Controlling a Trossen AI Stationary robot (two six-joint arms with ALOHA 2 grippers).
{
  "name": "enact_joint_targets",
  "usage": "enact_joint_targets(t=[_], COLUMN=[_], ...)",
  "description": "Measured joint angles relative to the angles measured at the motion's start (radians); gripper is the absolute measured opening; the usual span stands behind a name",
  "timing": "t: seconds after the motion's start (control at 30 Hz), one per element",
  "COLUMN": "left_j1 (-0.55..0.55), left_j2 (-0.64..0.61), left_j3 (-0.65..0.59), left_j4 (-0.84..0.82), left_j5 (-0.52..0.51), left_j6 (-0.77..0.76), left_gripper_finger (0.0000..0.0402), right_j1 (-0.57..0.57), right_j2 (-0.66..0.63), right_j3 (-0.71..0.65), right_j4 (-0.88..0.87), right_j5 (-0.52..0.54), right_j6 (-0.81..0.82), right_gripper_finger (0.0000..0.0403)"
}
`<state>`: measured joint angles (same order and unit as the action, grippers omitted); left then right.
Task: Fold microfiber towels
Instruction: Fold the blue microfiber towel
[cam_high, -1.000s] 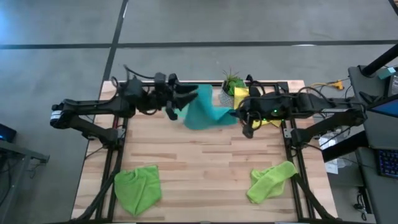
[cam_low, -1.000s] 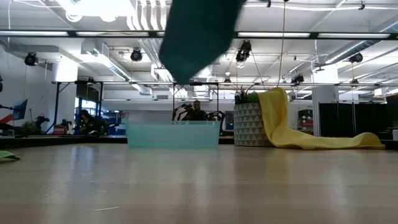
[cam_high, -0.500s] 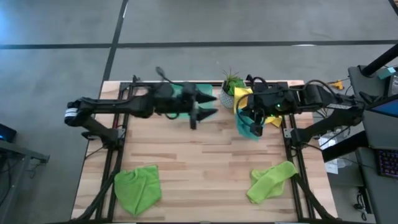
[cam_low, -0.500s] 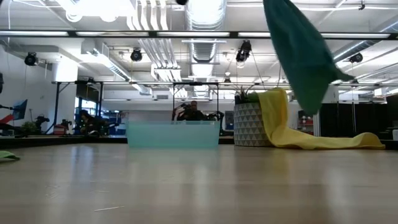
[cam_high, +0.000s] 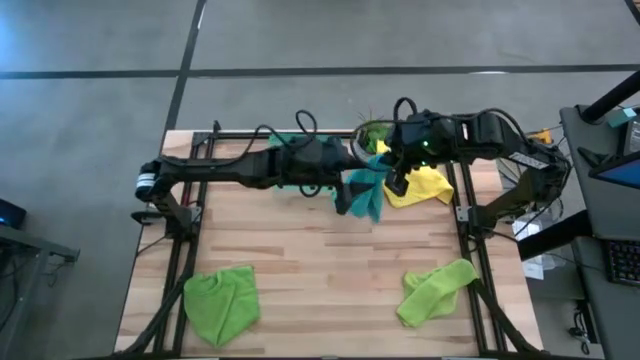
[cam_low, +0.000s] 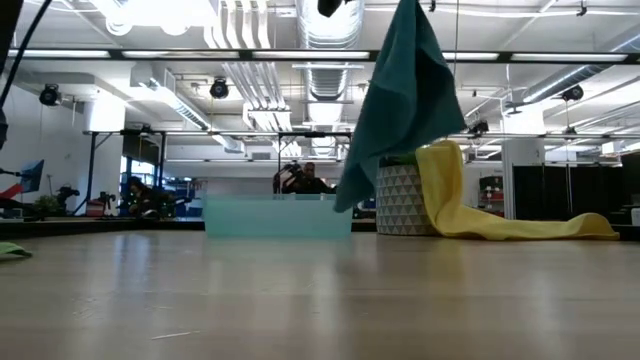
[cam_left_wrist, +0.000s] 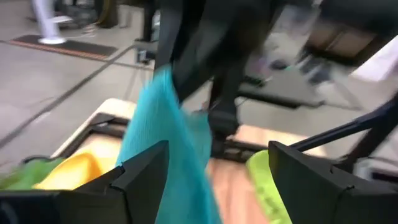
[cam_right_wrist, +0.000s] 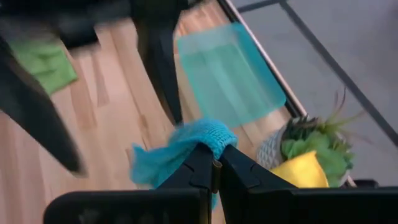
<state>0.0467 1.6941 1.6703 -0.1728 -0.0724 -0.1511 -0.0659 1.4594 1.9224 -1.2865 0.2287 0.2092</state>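
Note:
The teal-blue towel (cam_high: 366, 198) hangs from my shut right gripper (cam_high: 398, 182) at the table's far middle. It also shows in the low view (cam_low: 405, 95). My left gripper (cam_high: 352, 192) is open, with the hanging towel (cam_left_wrist: 165, 134) between its fingers. The yellow towel (cam_high: 422, 186) is draped over the plant pot, its tail on the table. Two lime green towels lie flat near the front edge, one at the left (cam_high: 221, 305) and one at the right (cam_high: 436, 290). My right gripper pinches a bunched top edge of the teal-blue towel (cam_right_wrist: 210, 134) between its two fingers, from above. How many layers, I cannot tell. The towel hangs slack below the fingers, its lowest corner (cam_low: 346, 205) clear of the table. My left gripper: I cannot tell whether its fingers touch the towel.
A translucent green tray (cam_right_wrist: 230, 68) stands at the far edge, partly under my left arm. A patterned plant pot (cam_low: 404, 200) stands right of it. The black frame rails (cam_high: 466, 215) run along the table's sides. People and equipment show in the room behind.
My left gripper has let go of the teal-blue towel's left end and gone toward the table's right, up to the hanging towel. The towel, then spread between both grippers, has dropped and swung, and now hangs from my right gripper alone.

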Motion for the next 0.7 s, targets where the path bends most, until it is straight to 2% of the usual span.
enact_joint_targets(t=[0.17, 0.3, 0.53, 0.7], left_j1=[-0.013, -0.014, -0.015, -0.014], left_j2=[0.013, 0.017, 0.025, 0.026], left_j3=[-0.006, -0.007, -0.029, -0.053], left_j4=[-0.030, -0.029, -0.035, -0.115], left_j5=[-0.139, -0.201, -0.185, -0.108], left_j6=[0.003, 0.001, -0.027, -0.053], left_gripper_finger=[0.0248, 0.0231, 0.0208, 0.0192], right_j1=[-0.001, -0.012, -0.032, -0.038], right_j2=[0.054, 0.078, 0.095, 0.087], right_j3=[0.095, 0.137, 0.177, 0.182], right_j4=[0.000, -0.002, -0.022, -0.020], right_j5=[0.008, 0.008, 0.008, 0.009], right_j6=[-0.035, -0.051, -0.084, -0.104], right_gripper_finger=[0.0009, 0.0008, 0.0008, 0.0009])
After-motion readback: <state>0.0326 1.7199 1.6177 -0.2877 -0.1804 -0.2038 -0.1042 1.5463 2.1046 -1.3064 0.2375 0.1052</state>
